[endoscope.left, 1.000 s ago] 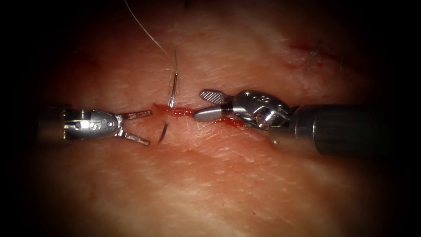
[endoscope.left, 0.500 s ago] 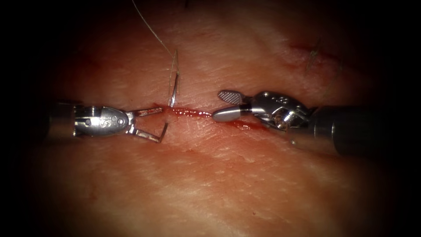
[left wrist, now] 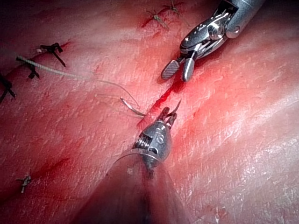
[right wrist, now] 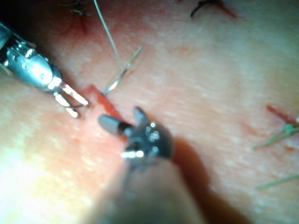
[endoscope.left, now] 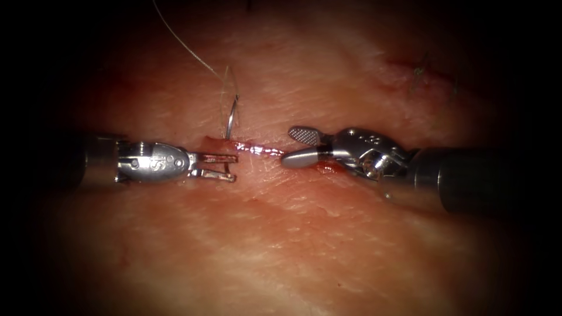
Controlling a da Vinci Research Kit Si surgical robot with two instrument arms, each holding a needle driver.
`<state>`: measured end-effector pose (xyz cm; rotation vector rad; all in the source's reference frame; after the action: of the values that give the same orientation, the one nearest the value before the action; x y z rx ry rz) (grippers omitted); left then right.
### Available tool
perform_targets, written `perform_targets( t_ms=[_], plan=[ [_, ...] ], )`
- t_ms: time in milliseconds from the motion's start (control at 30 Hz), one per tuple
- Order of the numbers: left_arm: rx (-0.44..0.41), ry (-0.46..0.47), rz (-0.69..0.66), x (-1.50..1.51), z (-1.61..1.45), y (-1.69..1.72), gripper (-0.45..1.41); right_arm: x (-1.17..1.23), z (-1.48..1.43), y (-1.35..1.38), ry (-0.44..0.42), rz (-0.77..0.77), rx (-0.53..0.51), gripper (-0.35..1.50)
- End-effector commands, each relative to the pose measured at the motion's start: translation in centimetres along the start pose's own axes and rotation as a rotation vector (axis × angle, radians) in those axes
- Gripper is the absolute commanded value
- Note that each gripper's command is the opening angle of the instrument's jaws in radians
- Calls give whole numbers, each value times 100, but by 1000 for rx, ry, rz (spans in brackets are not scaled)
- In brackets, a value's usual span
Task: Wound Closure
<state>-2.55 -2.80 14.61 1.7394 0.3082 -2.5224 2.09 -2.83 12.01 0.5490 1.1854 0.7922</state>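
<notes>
The cut [endoscope.left: 263,150] runs across the tissue [endoscope.left: 281,246], wet with red fluid. The curved needle [endoscope.left: 232,120] is in the tissue at the cut's left end; its rear part arches above the cut with thread [endoscope.left: 187,50] trailing up and left. My left tool [endoscope.left: 232,167] comes in from the left, jaws shut on the needle's tip end where it comes out below the cut. The left wrist view shows the same grip by the left tool [left wrist: 167,115] on the needle [left wrist: 176,107]. My right tool [endoscope.left: 288,146] lies over the cut to the right, jaws open, holding nothing.
Finished dark stitches [left wrist: 49,48] with cut thread ends lie along an older closed line, and another stitch [endoscope.left: 418,71] sits at the upper right. Between the two tools' tips there is a short gap over the cut.
My left tool has moved right and shut its jaws on the needle's emerging tip. The right tool drew back to the right, its jaws still open.
</notes>
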Motion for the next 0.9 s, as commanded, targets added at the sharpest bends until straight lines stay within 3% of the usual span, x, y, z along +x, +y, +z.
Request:
perform_targets(
  t_ms=[33,233,500,733,900],
  plan=[
    [-10,-3,-5,-4,7,2,-45,-5,9,0,0,-1,4,125],
    [-46,18,-79,2,5,3,-45,-5,9,-2,0,4,7,123],
    [-273,104,-333,47,-9,21,-45,-7,10,-10,-9,2,54,118],
    [-406,250,-413,98,-31,25,-45,-8,11,-13,-11,7,65,118],
    [-398,266,-429,126,-52,12,-45,-9,11,-15,-12,5,72,118]
  ],
)
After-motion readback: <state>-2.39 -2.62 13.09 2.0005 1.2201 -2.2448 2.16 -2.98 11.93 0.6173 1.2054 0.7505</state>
